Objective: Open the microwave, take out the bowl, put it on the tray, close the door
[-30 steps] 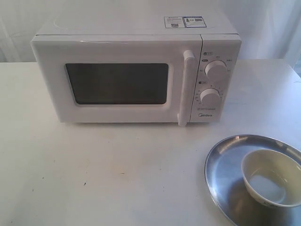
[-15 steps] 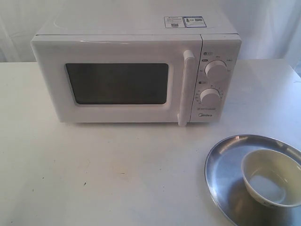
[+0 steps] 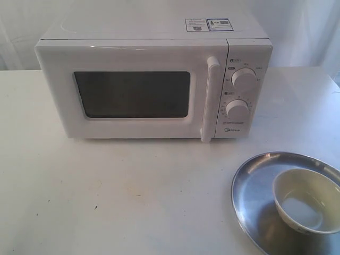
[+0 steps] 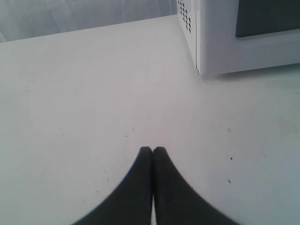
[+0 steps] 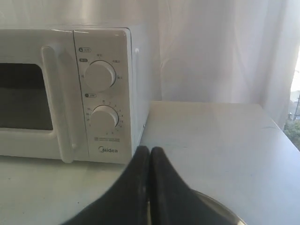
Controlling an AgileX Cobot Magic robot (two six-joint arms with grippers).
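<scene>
The white microwave stands at the back of the table with its door shut flat against the front; the vertical bar handle is beside the two knobs. The cream bowl sits inside the silver tray at the front right. No arm shows in the exterior view. My left gripper is shut and empty, over bare table short of the microwave's corner. My right gripper is shut and empty, above the tray's rim, facing the microwave's knob panel.
White curtain hangs behind the table. The tray runs off the exterior view's lower right corner. The table's right edge lies past the microwave's side, with a window beyond.
</scene>
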